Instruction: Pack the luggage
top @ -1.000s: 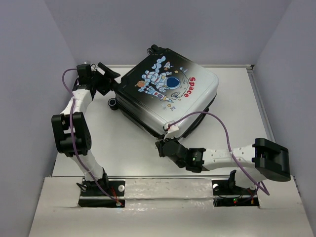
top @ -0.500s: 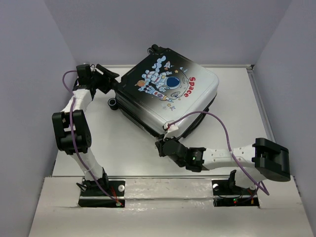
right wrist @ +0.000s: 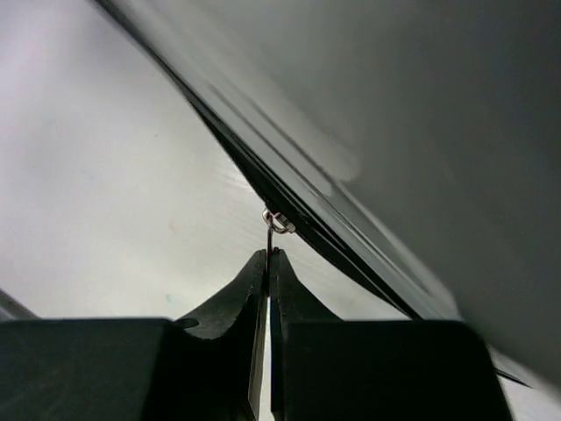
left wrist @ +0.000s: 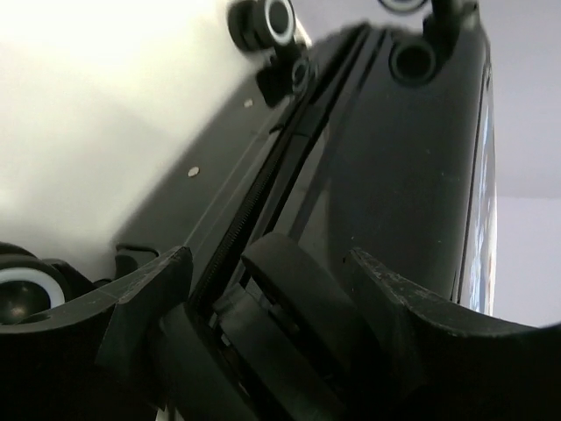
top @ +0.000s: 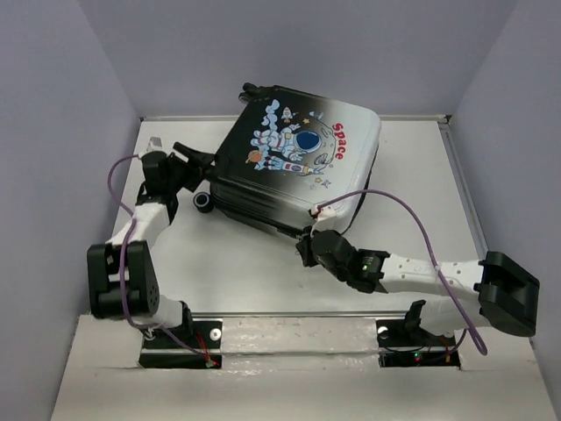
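Note:
The luggage point(top: 298, 158) lies flat at the back middle of the table, lid closed, astronaut print and red "Space" facing up. My left gripper point(top: 195, 167) is at its left side by a black wheel point(top: 203, 200). In the left wrist view its jaws point(left wrist: 267, 263) stand wide apart, astride a black rounded part by the zip seam point(left wrist: 254, 193). My right gripper point(top: 307, 248) is at the case's near corner. In the right wrist view it point(right wrist: 267, 254) is shut on the thin metal zipper pull point(right wrist: 268, 239), which hangs from the slider point(right wrist: 279, 221) on the seam.
Grey walls point(top: 70, 132) enclose the white table point(top: 228, 263) on the left, back and right. The right arm's purple cable point(top: 412, 219) arcs over the near right side. Two more wheels point(left wrist: 267, 19) show in the left wrist view.
The luggage has turned and slid slightly towards the back. My left gripper has moved nearer along its side. My right gripper has moved right, still holding the zipper pull.

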`<state>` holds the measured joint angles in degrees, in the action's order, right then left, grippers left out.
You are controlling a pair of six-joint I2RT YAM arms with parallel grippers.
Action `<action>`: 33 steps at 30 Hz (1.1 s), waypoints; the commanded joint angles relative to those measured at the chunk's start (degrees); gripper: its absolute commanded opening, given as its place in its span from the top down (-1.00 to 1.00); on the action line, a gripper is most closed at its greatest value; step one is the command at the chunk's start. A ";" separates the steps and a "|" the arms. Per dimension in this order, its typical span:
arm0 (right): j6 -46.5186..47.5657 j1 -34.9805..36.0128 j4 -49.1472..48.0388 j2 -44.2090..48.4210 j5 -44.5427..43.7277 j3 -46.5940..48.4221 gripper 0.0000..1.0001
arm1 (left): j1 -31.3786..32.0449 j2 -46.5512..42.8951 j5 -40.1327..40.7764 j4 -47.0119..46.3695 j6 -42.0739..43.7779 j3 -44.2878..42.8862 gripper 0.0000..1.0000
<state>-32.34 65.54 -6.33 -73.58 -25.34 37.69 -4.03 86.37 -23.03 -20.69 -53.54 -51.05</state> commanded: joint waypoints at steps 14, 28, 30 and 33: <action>7.13 10.31 -8.17 -24.43 18.40 23.95 0.86 | 15.72 -53.39 4.66 21.62 6.78 27.24 0.89; 11.41 -10.86 -7.57 0.17 29.03 5.46 0.86 | 31.78 -56.95 12.27 18.77 0.81 28.38 0.88; 12.39 -10.87 -5.28 2.20 28.86 5.03 0.86 | 37.75 -53.08 16.33 14.73 0.63 26.53 0.88; 13.00 -10.87 -2.47 5.90 28.33 2.22 0.86 | 47.78 -42.71 21.70 9.28 0.54 21.97 0.88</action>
<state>-20.97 55.42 -2.72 -72.47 2.98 40.18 32.18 33.71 0.64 -4.86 -51.79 -24.14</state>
